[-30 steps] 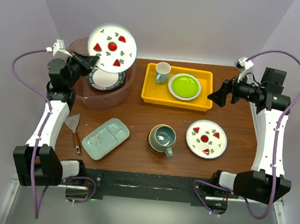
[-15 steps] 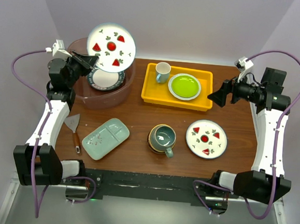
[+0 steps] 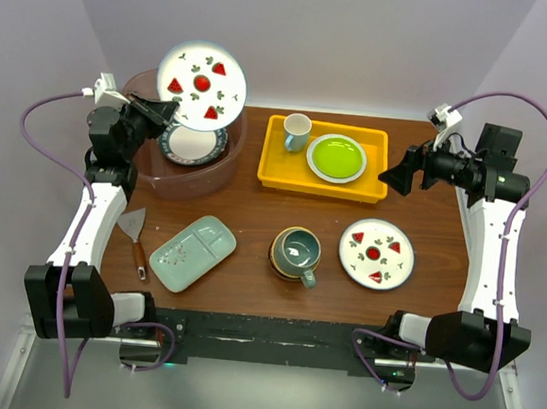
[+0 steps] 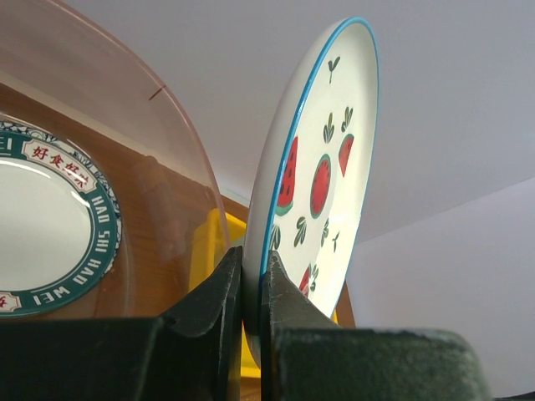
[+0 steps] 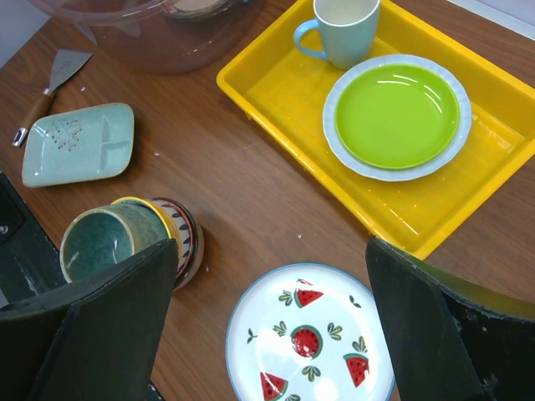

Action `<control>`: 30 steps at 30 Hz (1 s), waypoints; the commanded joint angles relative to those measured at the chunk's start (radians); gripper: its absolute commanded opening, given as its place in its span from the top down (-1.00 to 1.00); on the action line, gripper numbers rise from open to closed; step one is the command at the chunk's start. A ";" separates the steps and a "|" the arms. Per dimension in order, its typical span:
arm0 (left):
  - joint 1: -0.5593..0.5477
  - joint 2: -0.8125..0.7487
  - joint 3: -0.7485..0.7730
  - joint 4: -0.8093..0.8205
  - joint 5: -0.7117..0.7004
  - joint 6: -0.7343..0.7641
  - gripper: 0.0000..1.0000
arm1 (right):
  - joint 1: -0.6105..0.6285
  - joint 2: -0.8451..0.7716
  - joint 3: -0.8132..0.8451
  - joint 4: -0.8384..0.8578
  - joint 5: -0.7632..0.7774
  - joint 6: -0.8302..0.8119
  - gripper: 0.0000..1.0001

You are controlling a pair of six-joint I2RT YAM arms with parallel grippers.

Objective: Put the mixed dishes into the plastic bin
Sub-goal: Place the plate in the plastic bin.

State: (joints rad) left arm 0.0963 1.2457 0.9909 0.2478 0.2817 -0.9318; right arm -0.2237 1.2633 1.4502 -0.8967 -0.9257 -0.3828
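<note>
My left gripper (image 3: 167,111) is shut on the rim of a white watermelon plate (image 3: 202,85), held tilted above the translucent plastic bin (image 3: 152,178). In the left wrist view the same plate (image 4: 322,167) stands edge-on between the fingers (image 4: 213,296). A blue-rimmed plate (image 3: 194,144) lies in the bin. On the table sit a pale green divided tray (image 3: 193,252), a teal mug in stacked bowls (image 3: 295,254) and a second watermelon plate (image 3: 376,253). My right gripper (image 3: 394,176) hangs open high by the yellow tray's right end.
A yellow tray (image 3: 274,171) at the back holds a small cup (image 3: 296,131) and a lime-green plate (image 3: 336,157). A metal scraper with a wooden handle (image 3: 134,234) lies at the left, near the divided tray.
The held watermelon plate has barely moved over the bin. The right arm has not moved.
</note>
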 commanded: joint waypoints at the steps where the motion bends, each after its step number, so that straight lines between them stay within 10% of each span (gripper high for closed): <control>1: 0.010 -0.020 0.048 0.164 -0.033 -0.062 1.00 | -0.005 0.001 -0.008 0.030 0.005 -0.005 -0.97; 30: -0.010 0.389 0.457 -0.439 -0.322 -0.156 1.00 | -0.008 -0.007 -0.019 0.041 -0.001 -0.008 -0.96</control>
State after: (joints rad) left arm 0.0948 1.6268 1.3453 -0.2295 0.0025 -1.0557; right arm -0.2256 1.2724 1.4353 -0.8886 -0.9257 -0.3851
